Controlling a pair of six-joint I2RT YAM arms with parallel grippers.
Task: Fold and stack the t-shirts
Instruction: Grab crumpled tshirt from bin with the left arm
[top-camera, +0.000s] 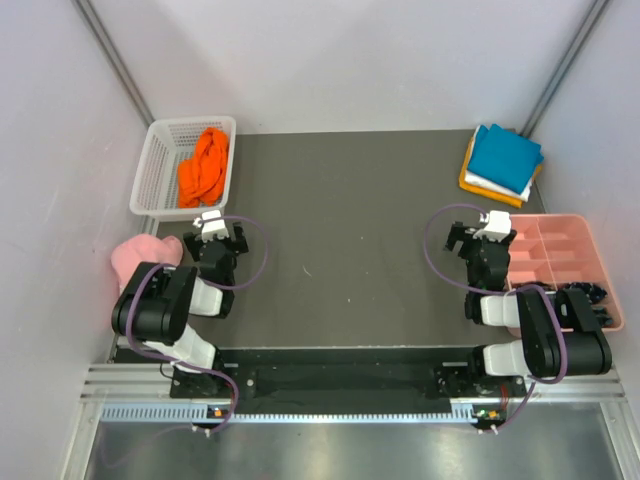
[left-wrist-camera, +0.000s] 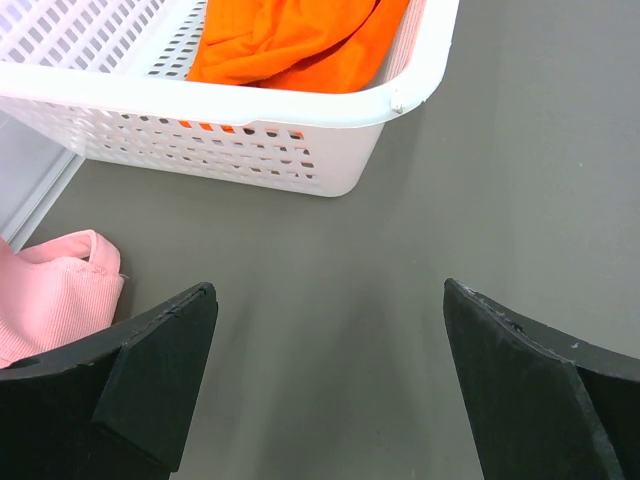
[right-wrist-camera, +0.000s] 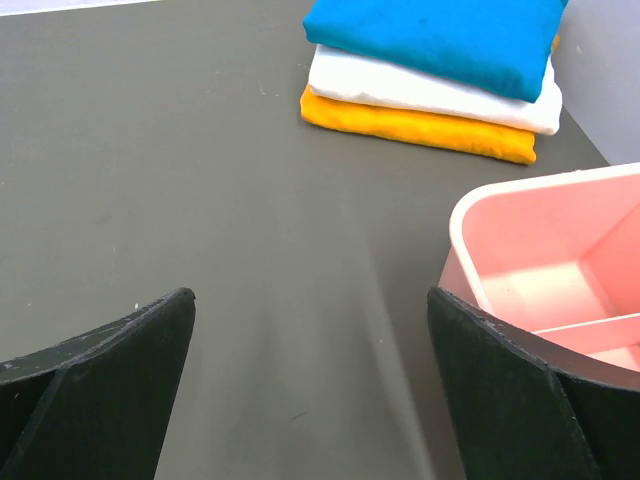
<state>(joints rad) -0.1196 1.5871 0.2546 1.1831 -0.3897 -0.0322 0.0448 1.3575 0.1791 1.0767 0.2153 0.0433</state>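
Note:
A crumpled bright orange t-shirt (top-camera: 203, 165) (left-wrist-camera: 295, 40) lies in the white basket (top-camera: 152, 170) (left-wrist-camera: 300, 145) at the back left. At the back right sits a folded stack: a teal blue t-shirt (top-camera: 505, 155) (right-wrist-camera: 440, 35) on top, a white t-shirt (right-wrist-camera: 420, 88) under it, an amber yellow t-shirt (right-wrist-camera: 420, 128) at the bottom. My left gripper (top-camera: 220, 232) (left-wrist-camera: 330, 375) is open just in front of the basket, with nothing between its fingers. Left of the pink tray, my right gripper (top-camera: 476, 236) (right-wrist-camera: 310, 375) is open over bare table, empty.
A pink compartment tray (top-camera: 560, 262) (right-wrist-camera: 540, 250) stands at the right edge, close to my right gripper. A pale pink cap (top-camera: 140, 255) (left-wrist-camera: 50, 295) lies at the left edge beside the left arm. Small black parts (top-camera: 588, 293) lie by the tray's near corner.

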